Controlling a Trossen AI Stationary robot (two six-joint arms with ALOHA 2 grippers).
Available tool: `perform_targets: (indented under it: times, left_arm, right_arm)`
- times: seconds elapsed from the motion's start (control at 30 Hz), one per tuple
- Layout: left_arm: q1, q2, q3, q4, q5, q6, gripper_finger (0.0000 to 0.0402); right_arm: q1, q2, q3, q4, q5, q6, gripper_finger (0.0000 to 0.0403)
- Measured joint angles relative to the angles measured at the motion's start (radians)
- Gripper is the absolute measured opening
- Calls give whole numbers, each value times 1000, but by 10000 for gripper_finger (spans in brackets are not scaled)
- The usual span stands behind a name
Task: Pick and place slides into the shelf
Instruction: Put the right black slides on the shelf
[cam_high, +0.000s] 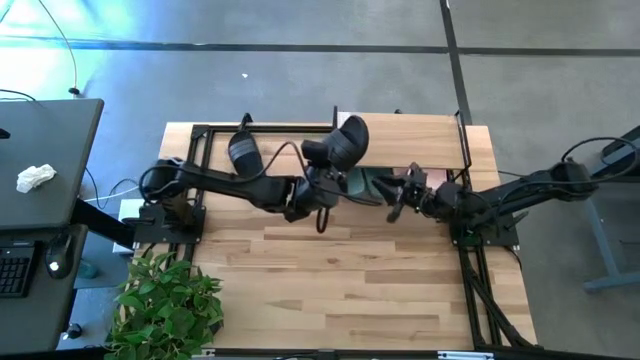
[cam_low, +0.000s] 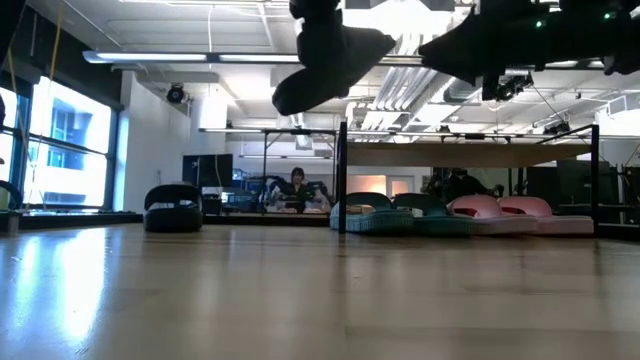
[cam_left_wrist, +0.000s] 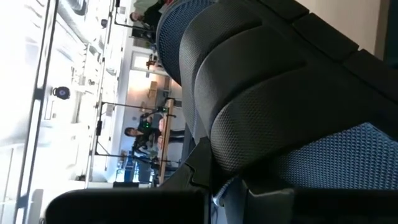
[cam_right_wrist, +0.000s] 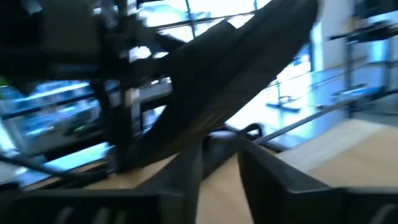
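Above the middle of the table (cam_high: 330, 260), the left gripper (cam_high: 318, 186) is clamped shut on a black slide (cam_high: 343, 143), carrying it well clear of the wood; in the low view that sandal hangs high, tilted, to the left of the shelf (cam_low: 470, 155). Just beside it, the right gripper (cam_high: 400, 195) hovers by the shelf's front edge, its fingers parted and holding nothing. Under the plank, two teal slides (cam_low: 385, 215) and two pink slides (cam_low: 505, 210) already lie in a row, while the other black slide (cam_low: 173, 208) rests on the table, well apart to the left. The step in hand looks like carrying the black sandal in; next the right gripper likely takes it from the left one. Room is tight: the black uprights and the right arm crowd the approach, though the near table is open.
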Motion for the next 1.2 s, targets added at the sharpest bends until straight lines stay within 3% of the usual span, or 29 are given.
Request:
perform_targets:
  times: [0.17, 0.33, 0.47, 0.57, 0.9, 1.2]
  left_arm:
    - [-24, 13, 0, 5, 4, 0, 0]
    - [-42, 14, 0, 5, 29, 0, 0]
    - [-51, 14, 0, 5, 42, 0, 0]
    - [-52, 14, 0, -6, 41, 0, 0]
    - [-51, 14, 0, -15, 60, 20, 0]
    - [-51, 14, 0, -10, 79, 27, 0]
  right_arm:
    - [-76, -30, 0, 92, 71, -14, 166]
    - [-175, -55, 21, 100, -120, 114, 194]
    - [-235, -54, 85, -35, -284, 246, 197]
    - [-250, -54, 141, -125, -346, 289, 197]
    - [-267, -54, 340, -555, -341, 390, 197]
    - [-316, -52, 380, -707, -368, 483, 197]
